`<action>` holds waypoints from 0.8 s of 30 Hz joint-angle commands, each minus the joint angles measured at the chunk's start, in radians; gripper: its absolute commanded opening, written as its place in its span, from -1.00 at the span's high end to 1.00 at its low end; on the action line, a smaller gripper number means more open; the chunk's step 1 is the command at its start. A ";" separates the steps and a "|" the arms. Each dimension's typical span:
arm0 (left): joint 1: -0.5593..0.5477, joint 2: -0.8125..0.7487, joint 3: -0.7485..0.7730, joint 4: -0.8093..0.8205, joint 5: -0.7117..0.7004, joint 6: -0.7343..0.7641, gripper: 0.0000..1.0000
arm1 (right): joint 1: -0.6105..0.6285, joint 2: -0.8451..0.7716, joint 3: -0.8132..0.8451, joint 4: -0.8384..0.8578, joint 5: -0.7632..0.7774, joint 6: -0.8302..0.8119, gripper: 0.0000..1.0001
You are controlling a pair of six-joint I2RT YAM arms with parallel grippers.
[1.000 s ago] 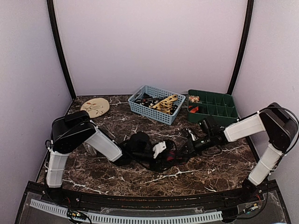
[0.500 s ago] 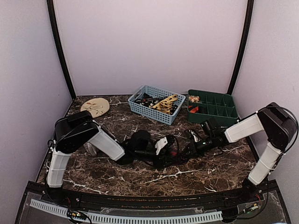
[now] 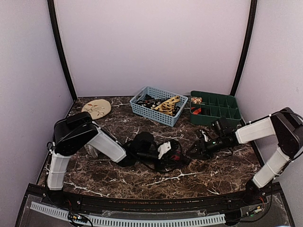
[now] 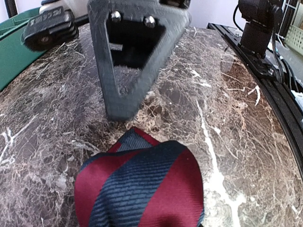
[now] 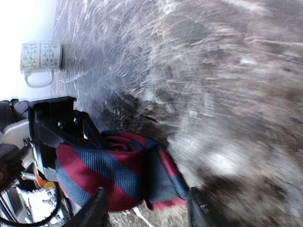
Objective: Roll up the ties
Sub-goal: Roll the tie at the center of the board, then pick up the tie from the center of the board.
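The tie (image 4: 142, 189), navy with red diagonal stripes, is wound into a roll (image 3: 176, 157) on the marble at mid-table. My left gripper (image 3: 165, 152) is shut on the roll, which fills the bottom of the left wrist view and hides that gripper's fingers. From the right wrist view one black left finger (image 5: 71, 125) presses against the roll (image 5: 118, 170). My right gripper (image 5: 147, 208) is open, its fingers on either side of the roll's loose end without touching it. In the top view it (image 3: 198, 147) sits just right of the roll. More ties (image 3: 166, 104) lie in the basket.
A blue basket (image 3: 142, 109) and a green compartment tray (image 3: 222, 116) stand at the back. A round tan disc (image 3: 96, 108) lies at the back left. A patterned mug (image 5: 40, 59) stands upright beyond the left arm.
My right gripper has opened off the roll and drawn back to the right. The left gripper has closed tighter on the roll.
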 commanded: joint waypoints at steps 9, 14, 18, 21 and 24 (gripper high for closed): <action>-0.007 0.006 -0.035 -0.248 -0.082 0.127 0.78 | -0.056 0.060 -0.061 0.051 -0.085 0.155 -0.33; -0.007 0.008 -0.037 -0.249 -0.082 0.133 0.79 | 0.002 0.114 -0.045 0.142 -0.134 0.211 -0.36; -0.007 0.008 -0.034 -0.245 -0.080 0.133 0.78 | 0.024 0.124 -0.073 0.287 -0.197 0.296 -0.36; -0.007 0.009 -0.034 -0.245 -0.080 0.136 0.78 | 0.032 0.090 -0.095 0.380 -0.203 0.334 -0.39; -0.007 0.009 -0.037 -0.242 -0.077 0.137 0.78 | 0.040 0.064 -0.101 0.405 -0.198 0.326 -0.43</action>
